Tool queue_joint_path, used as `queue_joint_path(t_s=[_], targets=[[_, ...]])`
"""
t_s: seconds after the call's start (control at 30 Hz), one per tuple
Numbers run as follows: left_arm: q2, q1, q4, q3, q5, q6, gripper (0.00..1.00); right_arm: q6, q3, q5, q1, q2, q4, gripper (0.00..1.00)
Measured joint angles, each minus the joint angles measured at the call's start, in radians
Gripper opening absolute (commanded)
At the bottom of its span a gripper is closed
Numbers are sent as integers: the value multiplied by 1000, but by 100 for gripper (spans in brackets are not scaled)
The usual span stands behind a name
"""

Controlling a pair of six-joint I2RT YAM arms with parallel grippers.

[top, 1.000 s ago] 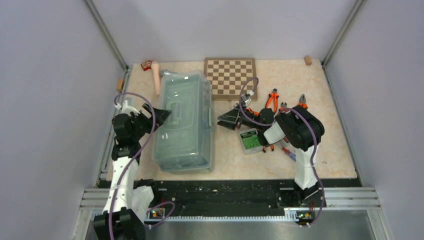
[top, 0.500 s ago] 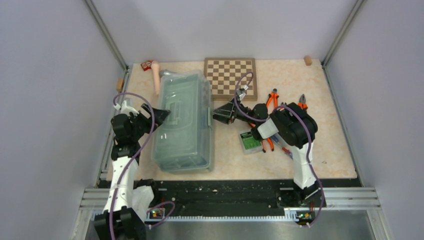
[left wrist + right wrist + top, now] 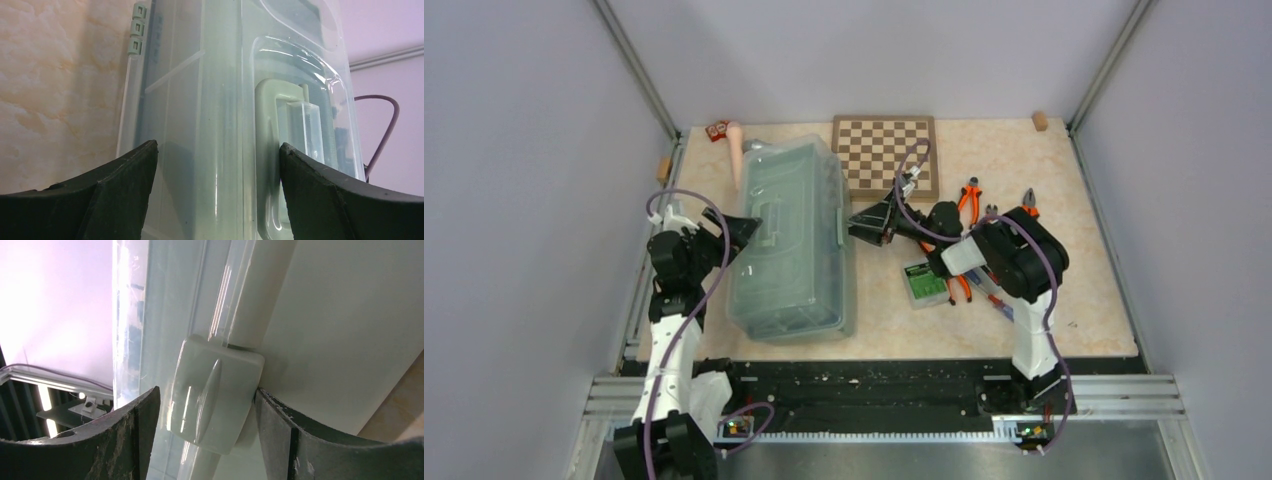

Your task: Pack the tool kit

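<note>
both on the box: left pincer point(image 3: 217, 150) straddles toolbox point(image 3: 794, 250), right pincer point(image 3: 206, 390) flanks latch point(image 3: 217, 407); green case point(image 3: 924, 282) label unreadable

Marbled table point(image 3: 1084, 300): toolbox point(image 3: 794, 250) left, hammer point(image 3: 735, 150) behind it, chessboard point(image 3: 884, 152) rear, pliers point(image 3: 969, 195), green bit case point(image 3: 924, 282) right.

My left arm point(image 3: 667, 330) stands folded at lower left of the overhead view, left gripper point(image 3: 746, 228) aimed right, jaws wide apart. My right arm point(image 3: 1024, 270) doubles back leftward from right of centre, right gripper point(image 3: 861, 222) mid-frame, jaws parted.

Toolbox point(image 3: 792, 250) fills left-ctr; pliers point(image 3: 969, 195), bit case point(image 3: 923, 282) clutter right.
</note>
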Motion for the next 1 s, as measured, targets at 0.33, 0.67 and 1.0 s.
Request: queue_joint_path(t_s=[0.33,0.67,1.0], targets=[[-32,14,11,-29,-48,-64,0,19,-2,-5,10,-49,-48,63],[-32,14,-16,-14,-82,-51,0,40,-2,-17,13,-73,-75,50],[-24,28,-163,2,-253,-4,0,93,21,-71,33,-218,55,36]])
